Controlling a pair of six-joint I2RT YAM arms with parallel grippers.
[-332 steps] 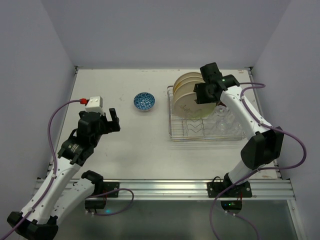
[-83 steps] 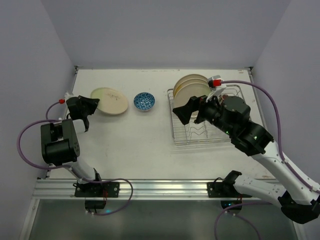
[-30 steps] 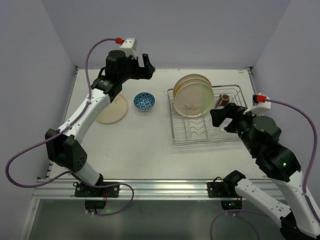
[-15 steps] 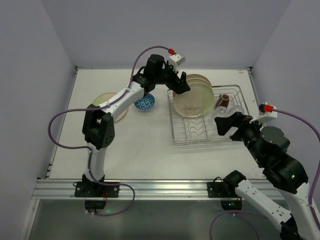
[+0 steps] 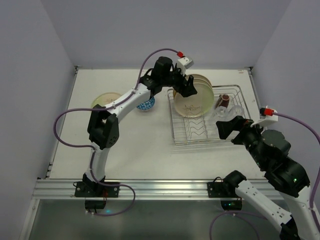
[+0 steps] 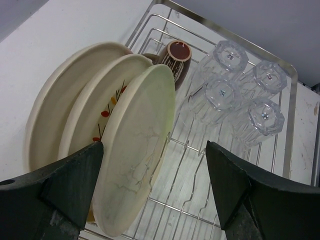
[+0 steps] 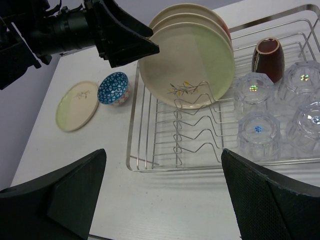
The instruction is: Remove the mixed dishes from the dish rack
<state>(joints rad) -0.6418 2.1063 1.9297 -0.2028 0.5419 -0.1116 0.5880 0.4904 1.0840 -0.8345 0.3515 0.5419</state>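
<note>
The dish rack (image 5: pixel 205 142) stands at the right of the table. Three cream plates (image 5: pixel 192 100) stand upright in its left half, and a dark brown mug (image 5: pixel 223 101) and several clear tumblers (image 5: pixel 235 111) fill its right half. My left gripper (image 5: pixel 187 87) hovers open just above the plates. In the left wrist view its jaws (image 6: pixel 155 187) straddle the front plate (image 6: pixel 135 150) without touching it. My right gripper (image 5: pixel 235 127) hangs open and empty near the rack's front right corner. A blue-patterned bowl (image 7: pixel 112 87) and one plate (image 7: pixel 77 105) lie on the table left of the rack.
The left arm (image 5: pixel 125 100) reaches across the table and over the bowl, partly hiding it in the top view. Walls close in the table at the back and on both sides. Bare wire dividers (image 7: pixel 192 132) fill the rack's front left.
My left arm has swung right from left of the bowl to over the rack's plates. The right arm has drawn back a little toward the near right.
</note>
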